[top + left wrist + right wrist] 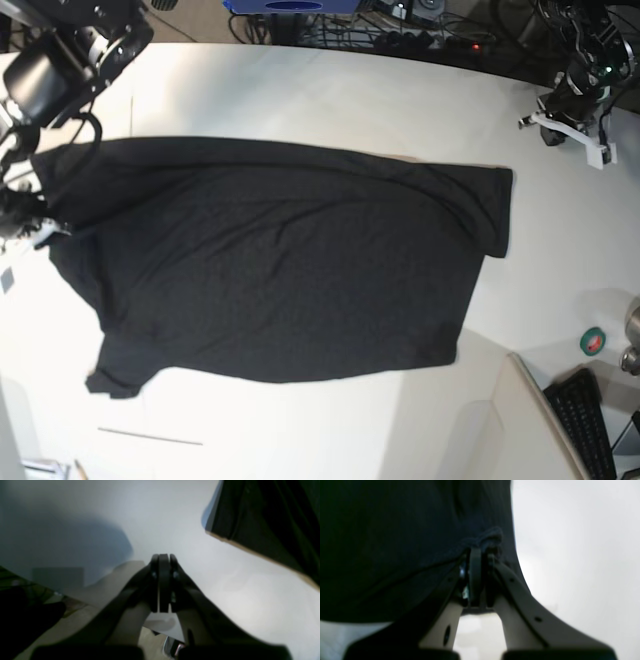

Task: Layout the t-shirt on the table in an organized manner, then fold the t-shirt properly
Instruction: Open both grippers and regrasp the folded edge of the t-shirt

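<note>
Off-white and smooth, the counter (pixel 330 100) is the biggest thing before me, running wide under both my arms. No box, bin or tray shows on it, so nothing is held inside anything.

One t-shirt (pixel 270 270) lies on the counter, black, spread nearly flat across the middle, its plain dark side up. I count one sleeve reaching toward the arm with my left wrist camera and ending at a straight cuff, and one small corner of cloth poking out at the near edge on the other side. Some shallow creases run across the body.

I have two pincers. My right pincer (pixel 480 555) is clenched on a bunched bit of the t-shirt's edge; in the right wrist view a small puff of dark cloth sticks up just past its tips, with bare counter to one side. In the base view that arm sits at the shirt's end on the picture's left.

My left pincer (pixel 163 560) is clenched too, its tips pressed together with nothing between them. It hangs over bare counter, well apart from the t-shirt.

Near the counter's corner by that arm I see one keyboard (pixel 585 420), black, and one small green roll of tape (pixel 594 342).
</note>
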{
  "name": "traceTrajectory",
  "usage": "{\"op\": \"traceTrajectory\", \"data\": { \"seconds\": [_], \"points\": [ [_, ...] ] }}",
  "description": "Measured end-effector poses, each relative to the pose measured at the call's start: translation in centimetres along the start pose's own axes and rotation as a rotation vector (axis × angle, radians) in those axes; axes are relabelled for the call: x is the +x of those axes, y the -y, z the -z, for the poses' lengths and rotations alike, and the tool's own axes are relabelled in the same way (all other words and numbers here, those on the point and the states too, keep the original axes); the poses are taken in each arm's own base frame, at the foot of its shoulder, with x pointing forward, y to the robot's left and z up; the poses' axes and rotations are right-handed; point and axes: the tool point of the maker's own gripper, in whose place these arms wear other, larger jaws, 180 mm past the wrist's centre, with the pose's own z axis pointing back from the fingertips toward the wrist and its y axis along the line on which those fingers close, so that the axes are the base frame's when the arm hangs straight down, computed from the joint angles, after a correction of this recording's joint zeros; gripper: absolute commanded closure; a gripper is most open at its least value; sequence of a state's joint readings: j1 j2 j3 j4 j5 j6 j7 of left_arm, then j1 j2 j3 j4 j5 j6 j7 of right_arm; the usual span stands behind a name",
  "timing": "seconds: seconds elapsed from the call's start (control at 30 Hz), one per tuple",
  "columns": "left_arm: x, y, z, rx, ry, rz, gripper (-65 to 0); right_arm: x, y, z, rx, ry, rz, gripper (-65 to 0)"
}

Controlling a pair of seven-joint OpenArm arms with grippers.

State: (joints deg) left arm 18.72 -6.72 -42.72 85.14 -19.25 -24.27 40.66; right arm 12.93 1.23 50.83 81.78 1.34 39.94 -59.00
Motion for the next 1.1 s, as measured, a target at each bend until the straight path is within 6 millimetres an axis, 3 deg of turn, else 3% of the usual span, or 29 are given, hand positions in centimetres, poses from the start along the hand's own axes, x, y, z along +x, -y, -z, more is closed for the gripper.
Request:
{"op": "traceTrajectory", "data": {
  "seconds": [0.07, 0.17, 0.27, 0.33, 0.37, 0.4, 0.43, 0.5, 0.57, 0.63, 0.73, 0.97, 1.1],
  "points": [
    [-0.4, 1.1, 0.3, -0.026, -0.013, 0.015, 0.0, 1.5, -0.2, 1.0, 0.021, 0.008, 0.056, 0.0],
    [-0.6, 1.6, 0.4, -0.038, -0.018, 0.017, 0.0, 5.3, -0.9, 2.2, 0.063, 0.125, 0.113, 0.0],
    [-0.7, 1.4, 0.4, -0.032, -0.021, 0.014, 0.0, 7.1, -1.2, 2.7, 0.088, 0.176, 0.129, 0.0],
    [-0.8, 1.2, 0.3, -0.029, -0.021, 0.014, 0.0, 7.0, -1.4, 3.0, 0.096, 0.168, 0.137, -21.3],
    [-0.8, 1.3, 0.4, -0.030, -0.022, 0.012, -6.1, 7.0, -1.3, 3.0, 0.094, 0.167, 0.137, -33.0],
    [-0.8, 1.3, 0.4, -0.033, -0.021, 0.009, -13.7, 6.9, -1.2, 3.0, 0.090, 0.167, 0.135, -40.8],
    [-0.8, 1.4, 0.4, -0.037, -0.019, 0.004, -21.9, 6.9, -1.0, 2.7, 0.082, 0.177, 0.137, -45.0],
    [-0.8, 1.4, 0.4, -0.035, -0.018, 0.005, -36.5, 6.7, -0.5, 1.8, 0.057, 0.216, 0.123, -42.9],
    [-1.0, 1.8, 0.4, -0.041, -0.015, -0.008, -46.2, 5.0, 0.2, 0.5, 0.016, 0.212, 0.054, -38.1],
    [-1.5, 2.5, 0.6, -0.054, -0.019, -0.026, -49.7, 2.5, 0.6, -0.8, -0.022, 0.179, 0.010, -36.5],
    [-1.8, 4.0, 1.5, -0.082, -0.021, -0.069, -49.4, -2.3, 1.0, -2.5, -0.085, 0.105, -0.022, -36.8],
    [0.5, 5.5, 4.3, -0.165, 0.049, -0.265, -49.4, -10.0, 0.4, -4.1, -0.106, -0.003, -0.027, -36.8],
    [0.8, 5.5, 4.5, -0.205, 0.079, -0.349, -49.4, -12.7, 1.2, -3.1, 0.002, 0.062, 0.258, -36.6]
  ]
}}
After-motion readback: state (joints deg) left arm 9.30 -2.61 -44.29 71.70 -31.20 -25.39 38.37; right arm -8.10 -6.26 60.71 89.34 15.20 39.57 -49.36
